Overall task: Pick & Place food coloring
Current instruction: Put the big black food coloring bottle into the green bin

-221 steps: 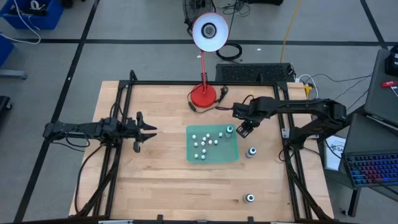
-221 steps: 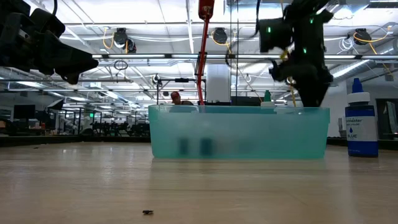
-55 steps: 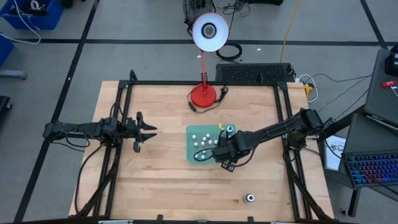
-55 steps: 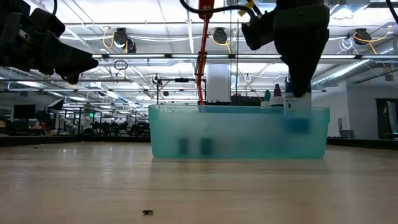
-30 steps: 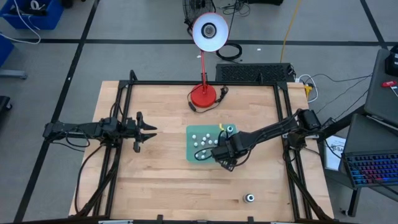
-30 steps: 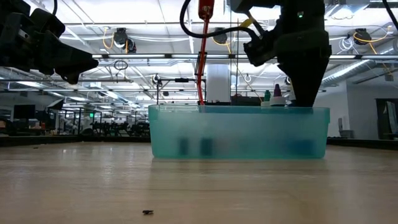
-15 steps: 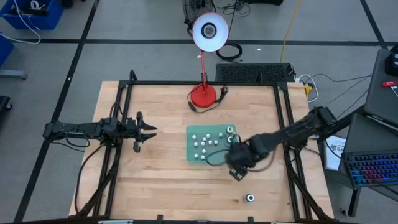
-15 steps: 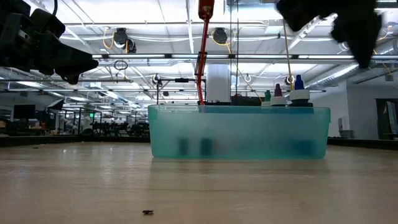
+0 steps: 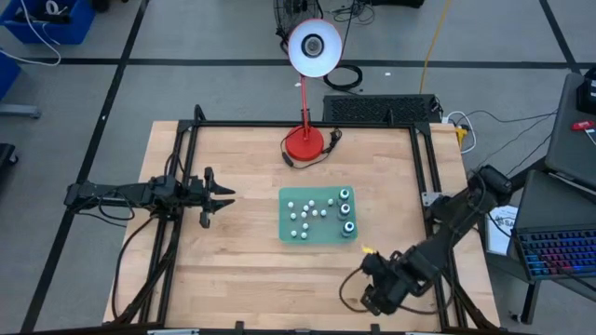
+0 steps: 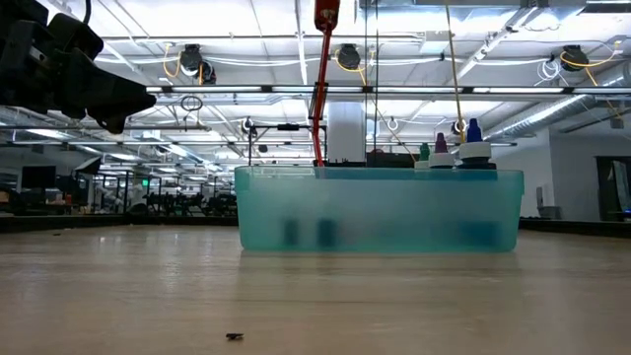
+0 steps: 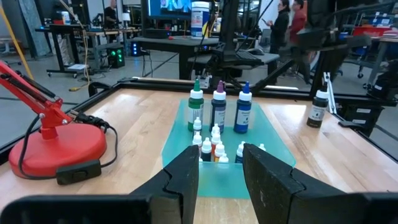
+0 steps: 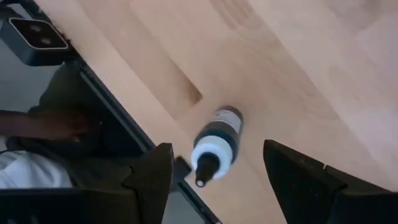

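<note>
Wooden table [image 9: 242, 270], right gripper [image 12: 214, 171] open above bottle [image 12: 214, 144]

A tray [image 9: 287, 233] sits in the middle of the surface [image 9: 242, 270]. Small bottles [image 9: 307, 212] stand inside it, with bigger bottles [image 9: 347, 226] along its right side. A lamp [image 9: 304, 141] stands behind the tray, at the far edge. One more bottle [image 12: 217, 143] stands alone by the near right edge (right under the right gripper [image 9: 377, 300]). The left gripper [image 9: 222, 197] waits left of the tray.
</note>
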### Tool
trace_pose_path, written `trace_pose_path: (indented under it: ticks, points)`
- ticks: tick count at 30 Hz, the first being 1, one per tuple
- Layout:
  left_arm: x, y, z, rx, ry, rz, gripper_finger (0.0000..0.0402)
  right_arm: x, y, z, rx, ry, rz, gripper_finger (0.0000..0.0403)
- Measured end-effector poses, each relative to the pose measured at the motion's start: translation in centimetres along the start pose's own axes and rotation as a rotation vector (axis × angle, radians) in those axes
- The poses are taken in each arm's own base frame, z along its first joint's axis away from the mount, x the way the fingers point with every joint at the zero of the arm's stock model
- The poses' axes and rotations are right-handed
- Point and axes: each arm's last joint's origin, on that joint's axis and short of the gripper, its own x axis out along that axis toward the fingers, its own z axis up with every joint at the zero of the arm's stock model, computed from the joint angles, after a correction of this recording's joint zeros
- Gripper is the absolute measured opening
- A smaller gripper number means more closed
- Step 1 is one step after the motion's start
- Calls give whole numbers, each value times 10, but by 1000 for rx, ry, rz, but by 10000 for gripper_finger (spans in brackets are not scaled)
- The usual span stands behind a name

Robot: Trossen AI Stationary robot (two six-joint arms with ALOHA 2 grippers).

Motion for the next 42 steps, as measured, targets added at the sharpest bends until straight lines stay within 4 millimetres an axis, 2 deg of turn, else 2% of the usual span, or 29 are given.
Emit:
trace_pose_path:
  ticks: [5, 11, 16, 22, 35, 42]
  points:
    - [0, 0, 0, 0, 0, 0, 127, 6, -4, -15, -3, -15, -20, 235]
    - [0, 0, 0, 0, 0, 0, 127, 18, -9, -24, 8, -3, -14, 235]
    - [0, 0, 0, 0, 0, 0, 127, 26, -6, -25, 9, 23, 57, 235]
    - [0, 0, 0, 0, 0, 0, 127, 31, -10, -25, 7, 18, 42, 235]
    - [0, 0, 0, 0, 0, 0, 127, 70, -33, -27, 100, 57, 68, 235]
    - [0, 0, 0, 0, -1, 0, 127, 72, -34, -28, 101, 78, 79, 235]
